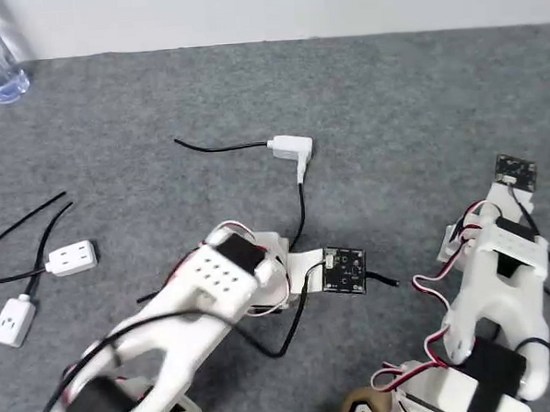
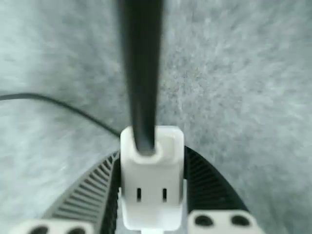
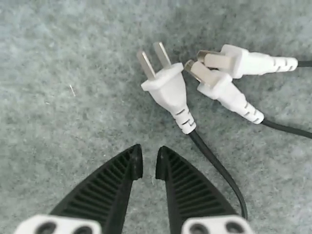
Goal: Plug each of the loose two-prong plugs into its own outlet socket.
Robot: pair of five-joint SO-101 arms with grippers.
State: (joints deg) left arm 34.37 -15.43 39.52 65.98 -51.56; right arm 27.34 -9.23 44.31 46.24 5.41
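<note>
Outlet socket (image 1: 12, 321) at the far left lies flat on the grey table (image 1: 389, 98), and we see a second socket (image 1: 72, 258) near it, both on black cords. Toward the middle sits a white L-shaped connector (image 1: 290, 148); we cannot tell whether it is a plug or a socket. Just nearer, the left arm (image 1: 206, 293) reaches over the table. Its left gripper (image 2: 152, 161) is clamped on a third socket (image 2: 152, 195), whose two slots face the wrist camera and whose black cord (image 2: 141, 73) runs away from it. On the right, the right gripper (image 3: 147, 163) hangs above the table with its tips almost together, gripping nothing. Near it lies a two-prong plug (image 3: 165, 90). A second plug (image 3: 224, 90) and a third plug (image 3: 248, 61) lie just beside that one.
</note>
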